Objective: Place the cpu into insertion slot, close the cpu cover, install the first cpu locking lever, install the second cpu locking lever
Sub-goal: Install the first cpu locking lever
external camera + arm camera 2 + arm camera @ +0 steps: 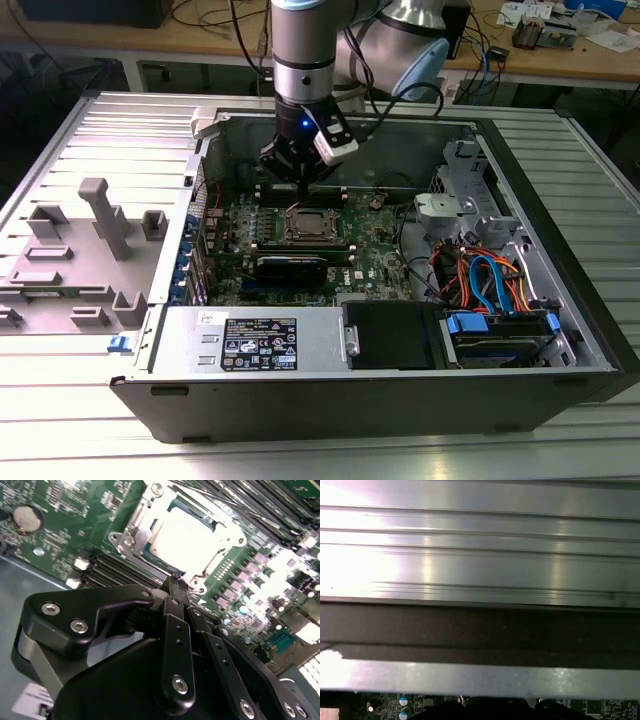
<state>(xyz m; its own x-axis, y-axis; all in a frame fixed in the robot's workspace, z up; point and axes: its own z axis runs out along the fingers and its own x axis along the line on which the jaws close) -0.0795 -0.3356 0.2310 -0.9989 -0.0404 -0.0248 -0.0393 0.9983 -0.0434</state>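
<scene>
The cpu (187, 532), with a bright silver-grey top, lies in the insertion slot (315, 226) on the green motherboard (375, 250) inside the open computer case. The cpu cover (222, 555), a silvery frame, lies flat around it with the chip showing through its window. My gripper (176, 582) hangs just over the slot's edge, its black fingers (172, 630) pressed together with nothing visible between them. In the exterior view the gripper (298, 180) sits at the far side of the slot, low over the board.
A long black card (290, 265) lies just in front of the slot. The power supply (260, 345) and a drive bay with blue and orange cables (490, 280) fill the case's near side. Grey plastic fixtures (100, 215) stand on the ribbed table. The case wall (480, 625) is close.
</scene>
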